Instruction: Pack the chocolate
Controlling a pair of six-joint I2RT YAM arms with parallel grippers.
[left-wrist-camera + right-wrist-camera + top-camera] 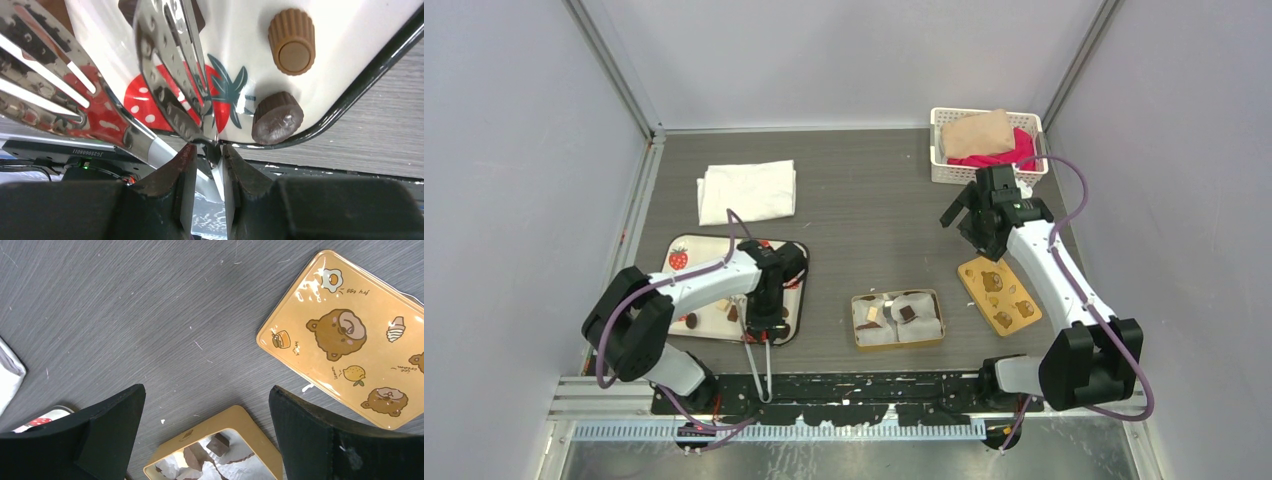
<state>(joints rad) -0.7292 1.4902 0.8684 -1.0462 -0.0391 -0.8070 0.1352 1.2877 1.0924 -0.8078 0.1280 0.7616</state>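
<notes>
Chocolates lie on a strawberry-print tray [714, 250]. In the left wrist view a dark round chocolate [277, 118] and a tan round chocolate [292, 41] sit near the tray's black rim [370, 65]. My left gripper [764, 322] [209, 150] is over the tray's near right part, shut on metal tongs [759, 368] [170, 75]. A golden tin [897, 343] [240, 417] lined with white paper cups holds several chocolates [907, 313] [219, 442]. My right gripper [964, 228] [207, 390] is wide open and empty, hovering above the table beyond the tin.
The golden bear-print lid [999, 295] [350, 340] lies flat right of the tin. A folded white cloth [746, 190] lies behind the tray. A white basket [944, 170] with tan and red cloths stands at the back right. Grey walls enclose the table.
</notes>
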